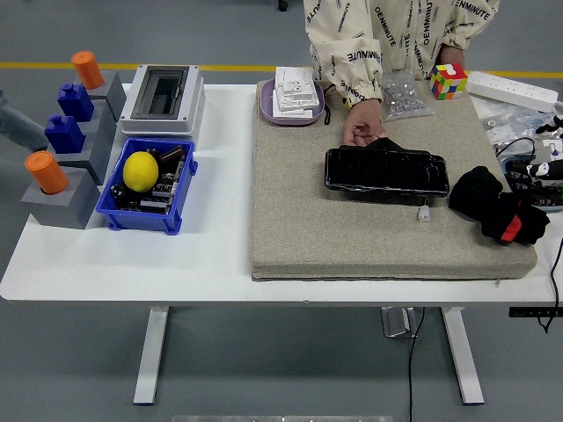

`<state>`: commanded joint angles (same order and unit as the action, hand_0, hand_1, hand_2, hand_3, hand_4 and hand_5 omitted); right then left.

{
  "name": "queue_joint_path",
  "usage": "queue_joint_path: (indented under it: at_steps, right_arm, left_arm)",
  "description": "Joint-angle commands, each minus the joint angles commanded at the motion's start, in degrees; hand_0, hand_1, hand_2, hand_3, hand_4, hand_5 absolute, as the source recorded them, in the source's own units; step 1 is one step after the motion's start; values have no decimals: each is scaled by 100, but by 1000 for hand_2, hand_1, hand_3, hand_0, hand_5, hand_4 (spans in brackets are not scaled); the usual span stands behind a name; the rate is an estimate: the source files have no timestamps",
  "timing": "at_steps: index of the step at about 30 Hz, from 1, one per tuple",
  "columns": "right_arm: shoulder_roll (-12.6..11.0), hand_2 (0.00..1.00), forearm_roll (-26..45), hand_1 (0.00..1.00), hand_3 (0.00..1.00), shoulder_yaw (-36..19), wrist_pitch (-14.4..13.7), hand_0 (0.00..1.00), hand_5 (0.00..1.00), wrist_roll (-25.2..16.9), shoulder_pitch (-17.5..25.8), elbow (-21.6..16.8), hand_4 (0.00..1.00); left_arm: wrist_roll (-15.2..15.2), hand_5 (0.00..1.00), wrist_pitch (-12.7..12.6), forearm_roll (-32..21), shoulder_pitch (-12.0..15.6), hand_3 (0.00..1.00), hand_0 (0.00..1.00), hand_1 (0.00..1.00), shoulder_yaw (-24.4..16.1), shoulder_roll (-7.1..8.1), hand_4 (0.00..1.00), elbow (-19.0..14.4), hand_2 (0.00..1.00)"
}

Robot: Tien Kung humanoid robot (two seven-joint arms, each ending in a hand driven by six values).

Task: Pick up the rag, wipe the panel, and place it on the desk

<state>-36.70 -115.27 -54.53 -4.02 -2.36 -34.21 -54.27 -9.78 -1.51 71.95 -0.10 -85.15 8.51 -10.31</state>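
Note:
A glossy black panel (pixel 387 170) lies across the middle of the grey felt mat (pixel 308 237). A person's hand (pixel 362 124) rests at the panel's far edge and touches it. A crumpled black rag (pixel 475 190) lies on the mat just right of the panel. My right hand (pixel 517 221), white and black, is raised over the cables at the picture's right edge. It is open. My left arm is out of view.
A blue bin (pixel 180 192) with a lemon (pixel 140 170) stands at the left, beside grey blocks (pixel 66 204) with orange and blue pegs and a white switch box (pixel 164 95). A small white part (pixel 424 214) lies by the panel. Cables and electronics (pixel 532 167) crowd the right edge.

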Motion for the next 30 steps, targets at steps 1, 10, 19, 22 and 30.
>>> queue_joint_path:
  at_steps: [1,10,19,22,30]
  right_arm:
    - [20,780,-11,700,758,1,17,744,678,13,-1,11,998]
    - [249,782,-111,701,761,-155,74,746,683,85,23,159,998]
    - [427,782,-91,700,761,-68,55,748,689,59,0,412,998]
    - [490,782,-82,700,761,-30,39,748,689,39,-10,526,998]
    - [652,784,-115,698,761,-90,-24,748,704,-19,-14,768,998]
  left_arm:
    - [1,465,0,-1,-2,563,643,692,5,4,594,0,733]
    - [-13,464,-2,8,15,563,643,692,22,18,594,0,733]
    - [-11,465,-1,1,3,563,642,692,38,16,594,0,734]
    - [-10,465,-2,-8,-5,563,642,692,39,5,594,0,734]
    - [-5,464,-2,-21,-33,563,642,692,42,-14,594,0,734]
